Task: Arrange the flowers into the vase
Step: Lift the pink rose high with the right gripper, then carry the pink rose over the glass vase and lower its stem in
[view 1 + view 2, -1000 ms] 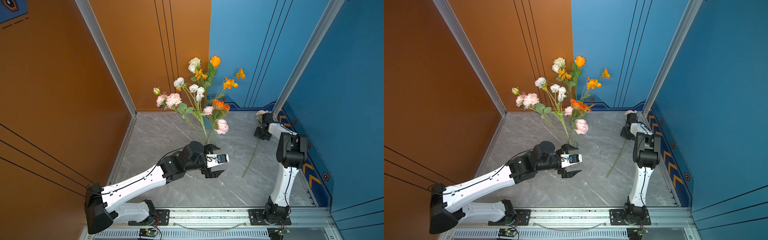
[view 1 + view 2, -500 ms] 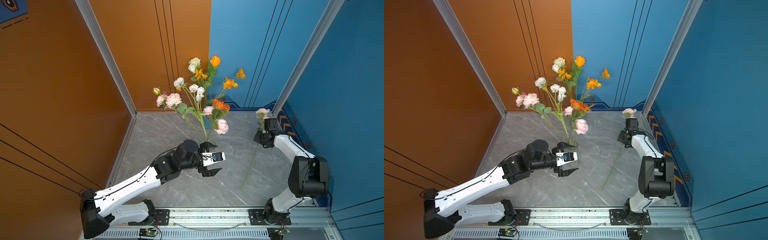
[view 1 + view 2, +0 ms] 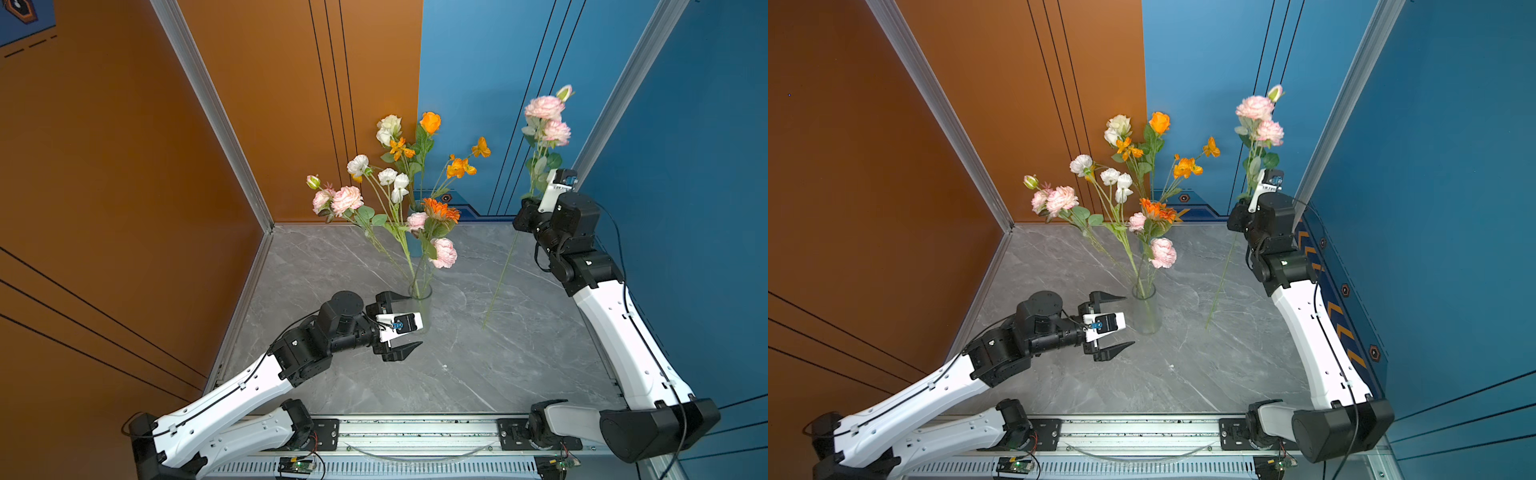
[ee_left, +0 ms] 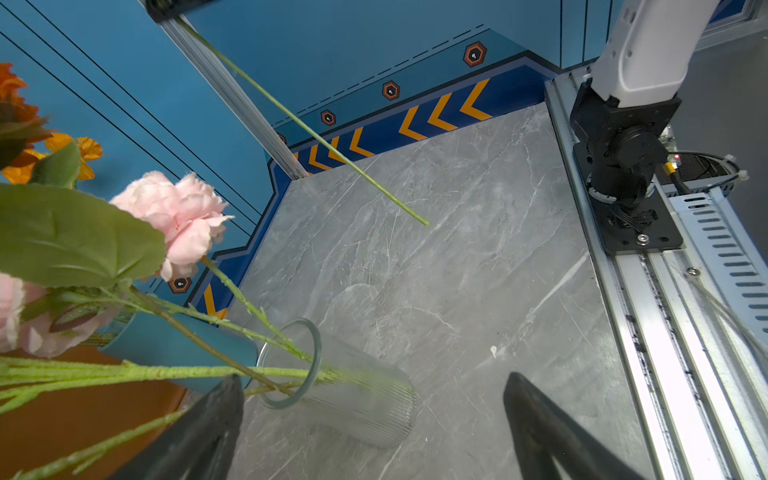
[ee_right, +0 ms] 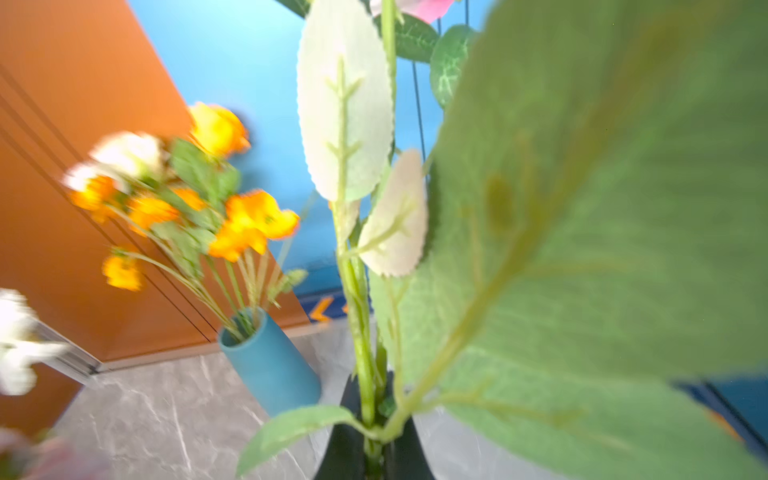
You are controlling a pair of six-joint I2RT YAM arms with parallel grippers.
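Observation:
A clear ribbed glass vase [image 3: 420, 309] [image 3: 1146, 313] [image 4: 349, 399] stands mid-floor holding several flowers [image 3: 434, 216] [image 3: 1156, 216] with pink, white and orange blossoms. My left gripper [image 3: 415, 320] [image 3: 1129, 320] [image 4: 372, 378] is open just left of the vase, its jaws level with the glass and nothing between them. My right gripper [image 3: 525, 212] [image 3: 1237, 216] [image 5: 372, 453] is shut on the stem of a pink flower [image 3: 544, 110] [image 3: 1255, 109] [image 5: 361, 332], held upright near the right wall. The stem's lower end [image 4: 316, 133] hangs just above the floor.
A blue vase [image 3: 415, 245] [image 4: 178, 349] [image 5: 270, 365] with orange and white flowers stands behind the glass one, near the back wall. Orange and blue walls enclose the grey marble floor [image 3: 478, 365]. A metal rail [image 3: 415, 432] runs along the front edge.
The right arm has lifted the pink flower off the floor at the far right, and it now hangs upright. The left gripper has drawn back a little, still open.

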